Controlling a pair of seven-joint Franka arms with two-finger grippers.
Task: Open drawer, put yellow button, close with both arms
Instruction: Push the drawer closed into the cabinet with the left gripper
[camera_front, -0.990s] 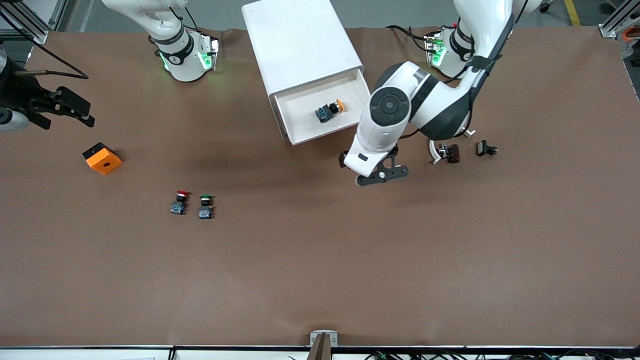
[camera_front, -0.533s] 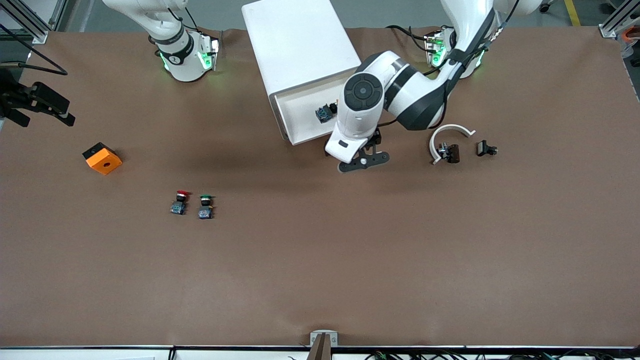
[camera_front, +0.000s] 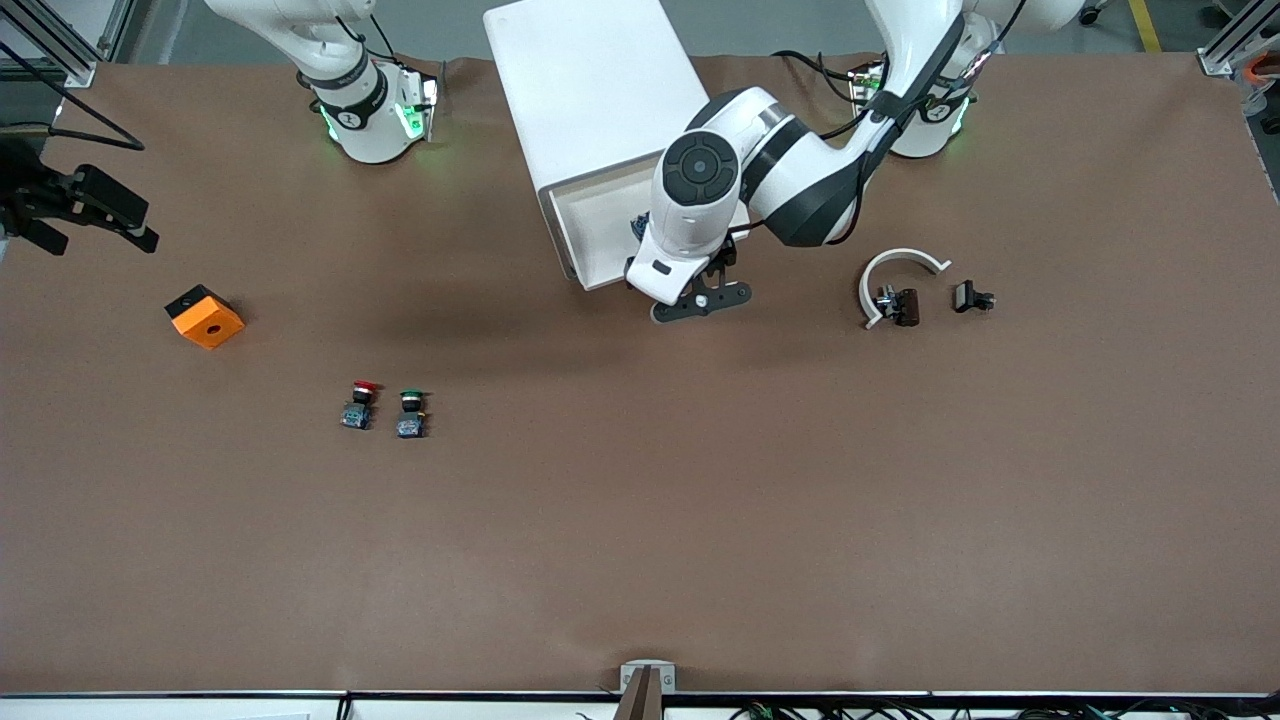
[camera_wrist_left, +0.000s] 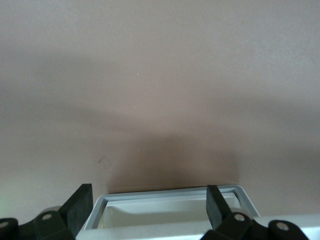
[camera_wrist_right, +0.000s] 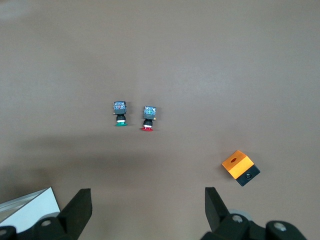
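The drawer (camera_front: 590, 225) stands pulled out of the top of the white cabinet (camera_front: 590, 80). The yellow button (camera_front: 637, 228) lies in it; only a bit of its bluish base shows beside the left arm, and the yellow cap is hidden. My left gripper (camera_front: 702, 300) is open and empty, low at the drawer's front edge. In the left wrist view the drawer's front rim (camera_wrist_left: 170, 196) lies between the open fingers of the left gripper (camera_wrist_left: 148, 207). My right gripper (camera_front: 95, 215) is open and empty, waiting over the right arm's end of the table; its wrist view shows two buttons and an orange block on the table.
An orange block (camera_front: 204, 316) (camera_wrist_right: 240, 167) lies near the right gripper. A red-capped button (camera_front: 360, 404) (camera_wrist_right: 148, 117) and a green-capped button (camera_front: 410, 413) (camera_wrist_right: 120, 112) lie side by side nearer the front camera. A white curved piece (camera_front: 900, 265) and small black parts (camera_front: 972, 297) lie toward the left arm's end.
The left arm has swung toward the drawer; its gripper went from the table beside the drawer to the drawer's front edge, covering the button. The right gripper drew back slightly.
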